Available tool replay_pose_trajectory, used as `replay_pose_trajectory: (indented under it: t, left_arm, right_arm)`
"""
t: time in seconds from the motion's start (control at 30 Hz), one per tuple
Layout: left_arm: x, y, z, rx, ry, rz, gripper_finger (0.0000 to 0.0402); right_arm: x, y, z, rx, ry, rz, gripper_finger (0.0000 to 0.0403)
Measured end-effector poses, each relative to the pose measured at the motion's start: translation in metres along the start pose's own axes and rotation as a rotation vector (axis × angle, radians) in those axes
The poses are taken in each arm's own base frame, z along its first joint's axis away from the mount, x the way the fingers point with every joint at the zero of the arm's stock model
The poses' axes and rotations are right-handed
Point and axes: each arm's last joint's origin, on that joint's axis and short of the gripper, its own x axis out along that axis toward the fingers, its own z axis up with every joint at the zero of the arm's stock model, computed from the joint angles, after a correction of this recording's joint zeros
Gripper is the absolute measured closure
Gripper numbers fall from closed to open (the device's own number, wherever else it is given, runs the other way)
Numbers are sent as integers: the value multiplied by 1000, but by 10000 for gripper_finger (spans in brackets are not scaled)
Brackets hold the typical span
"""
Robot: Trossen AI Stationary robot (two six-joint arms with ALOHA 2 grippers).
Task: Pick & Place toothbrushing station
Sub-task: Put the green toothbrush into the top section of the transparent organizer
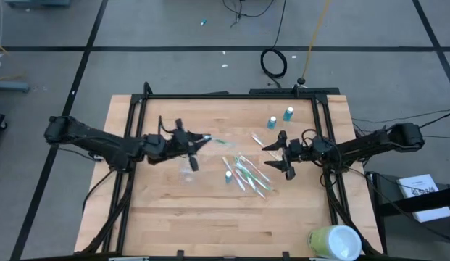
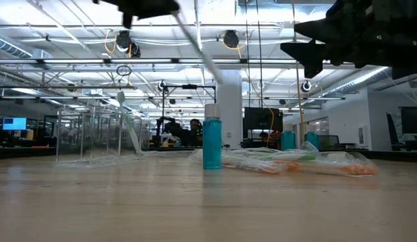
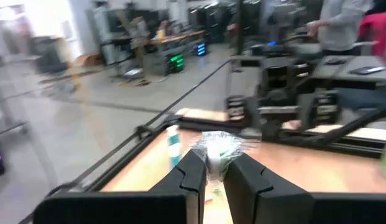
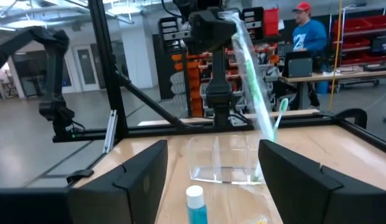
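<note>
My left gripper (image 1: 201, 139) is raised over the table's left half and shut on a wrapped white-and-green toothbrush (image 4: 252, 81). The clear plastic cup (image 4: 220, 158) stands on the table nearer the front (image 1: 187, 172); one toothbrush (image 4: 278, 118) stands in it, leaning on its wall. Several wrapped toothbrushes (image 1: 248, 174) lie flat mid-table. One blue white-capped tube (image 1: 228, 175) stands beside them, and two tubes (image 1: 272, 122) (image 1: 288, 113) stand farther back. My right gripper (image 1: 279, 158) hovers open and empty right of the pile. My left gripper pinches one end of the wrapped toothbrush (image 3: 212, 163) between its two fingers. The toothbrush (image 2: 198, 44) is lifted clear of the table and slants down away from the fingers, toward the table's right.
A large pale green-and-white cup (image 1: 333, 243) lies at the table's front right corner. A black frame (image 1: 232, 96) runs along the far and side edges. People are in the room beyond the table. Bare wood lies along the near edge.
</note>
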Motion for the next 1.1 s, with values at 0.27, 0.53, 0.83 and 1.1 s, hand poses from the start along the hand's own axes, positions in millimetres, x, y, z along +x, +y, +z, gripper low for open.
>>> replay_pose_trajectory:
  t: [0.27, 0.53, 0.83, 1.1]
  left_arm:
    - [-47, 30, 8, -188, 138, 112, 360]
    - [-76, 50, 0, -276, 254, 210, 360]
    - [-85, 56, -4, -308, 285, 250, 360]
    - [-88, 58, -12, -363, 338, 318, 360]
  right_arm:
    - [-3, -2, -4, 2, 24, -79, 156]
    - [-3, -2, -4, 2, 27, -79, 156]
    - [-3, -2, -5, 2, 31, -79, 156]
    - [-3, -3, -6, 3, 38, -80, 156]
